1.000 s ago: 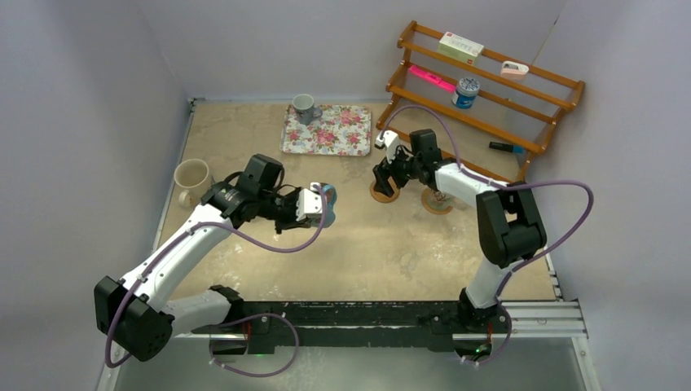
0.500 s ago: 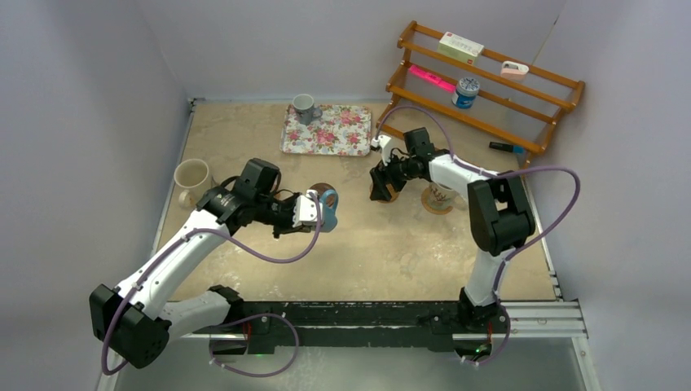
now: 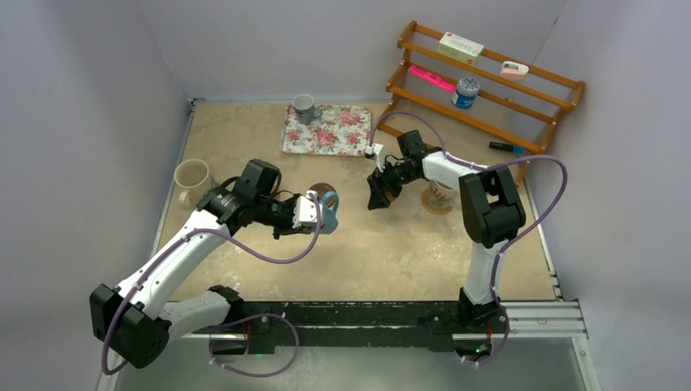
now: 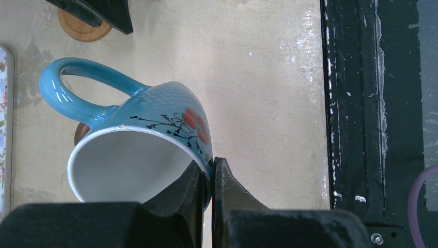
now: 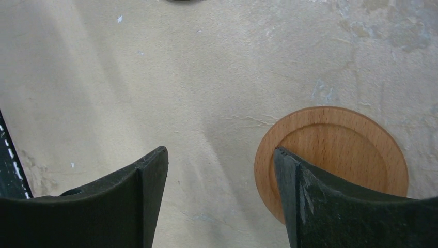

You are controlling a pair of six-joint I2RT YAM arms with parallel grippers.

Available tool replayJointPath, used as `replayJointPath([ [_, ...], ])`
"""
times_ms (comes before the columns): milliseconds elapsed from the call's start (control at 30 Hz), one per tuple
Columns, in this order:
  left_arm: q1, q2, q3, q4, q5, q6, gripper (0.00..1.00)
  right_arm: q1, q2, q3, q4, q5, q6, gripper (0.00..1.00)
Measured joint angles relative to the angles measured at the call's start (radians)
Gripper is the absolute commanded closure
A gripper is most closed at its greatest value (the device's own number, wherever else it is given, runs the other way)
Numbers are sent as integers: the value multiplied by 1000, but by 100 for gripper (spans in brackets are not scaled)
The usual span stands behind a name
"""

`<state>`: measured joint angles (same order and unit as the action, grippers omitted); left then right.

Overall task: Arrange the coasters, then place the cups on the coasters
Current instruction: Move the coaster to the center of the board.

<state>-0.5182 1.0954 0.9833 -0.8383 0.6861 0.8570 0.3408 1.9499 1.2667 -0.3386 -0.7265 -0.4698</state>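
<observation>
Mugs and coasters strung across the beige table (image 3: 407, 252), tray at the back!
Rectangular floral tray (image 3: 334, 134) far centre, small grey-blue ceramic mug (image 3: 304, 105) at its far left corner; stepped brown wooden rack (image 3: 497, 103) right of it, blue-and-white tin (image 3: 466, 92) on its shelf; plain cream ceramic mug (image 3: 192, 177) at the left edge; light blue handled ceramic mug (image 3: 327, 213) mid-table, dark brown round wood coaster (image 3: 324, 191) just behind; round tan wooden coaster (image 5: 335, 155) to the right; cream printed mug (image 3: 440, 194) further right, on a woven tan round coaster (image 3: 434, 209).
</observation>
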Motion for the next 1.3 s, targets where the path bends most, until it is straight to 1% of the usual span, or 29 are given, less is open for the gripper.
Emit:
replayJointPath([
  [300, 0, 0, 0, 0, 9, 0, 100, 12, 14, 27, -73, -26, -83, 25],
  [800, 0, 0, 0, 0, 17, 0, 100, 20, 5, 27, -119, -23, -115, 25],
  [1033, 0, 0, 0, 0, 18, 0, 100, 25, -56, -45, -40, 66, -54, 25],
  [1300, 0, 0, 0, 0, 19, 0, 100, 26, -69, -54, 11, 159, -8, 26],
])
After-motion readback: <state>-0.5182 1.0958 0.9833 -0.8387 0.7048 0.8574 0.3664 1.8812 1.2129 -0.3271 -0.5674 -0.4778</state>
